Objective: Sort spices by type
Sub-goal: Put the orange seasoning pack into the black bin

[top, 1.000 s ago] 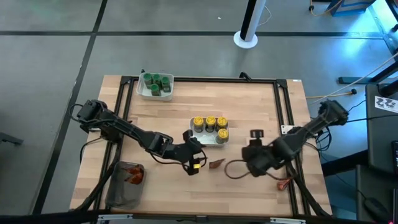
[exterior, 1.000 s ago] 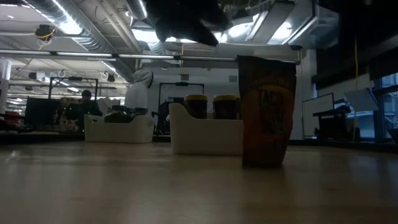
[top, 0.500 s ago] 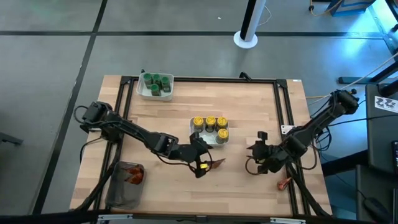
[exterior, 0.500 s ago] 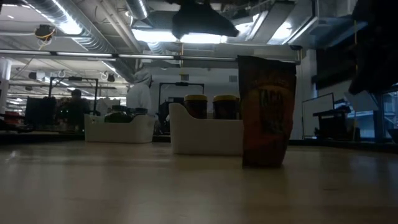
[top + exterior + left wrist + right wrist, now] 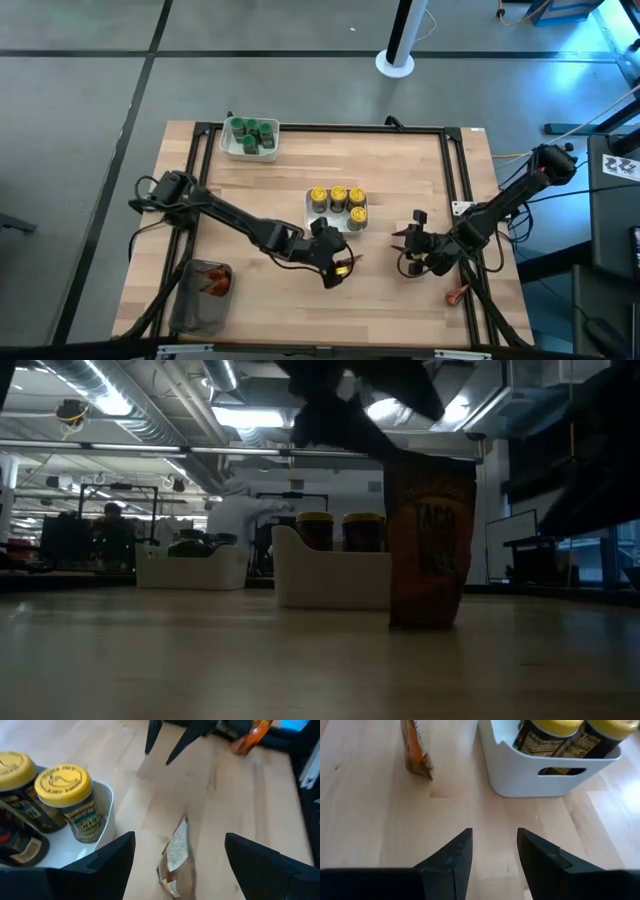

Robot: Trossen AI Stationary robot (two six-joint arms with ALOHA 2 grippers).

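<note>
A small red-orange packet (image 5: 349, 260) is seen standing upright on the wooden bench (image 5: 260, 190), just below and right of the frame's centre in the high view. The left gripper (image 5: 338, 268) is placed directly over it, its fingers (image 5: 107, 865) spread wide on either side of the packet and not closed on it. Just above the packet, a white tray (image 5: 322, 222) is filled with yellow-lidded jars (image 5: 338, 198). A second white tray (image 5: 243, 150) at the upper left of the bench is filled with green-lidded jars (image 5: 250, 132). More red-orange packets (image 5: 212, 282) are held in a clear grey tub (image 5: 190, 310) at the lower left. The right gripper (image 5: 408, 243) is held to the right of the standing packet, well apart from it, with its fingers (image 5: 451, 860) partly spread and nothing between them.
</note>
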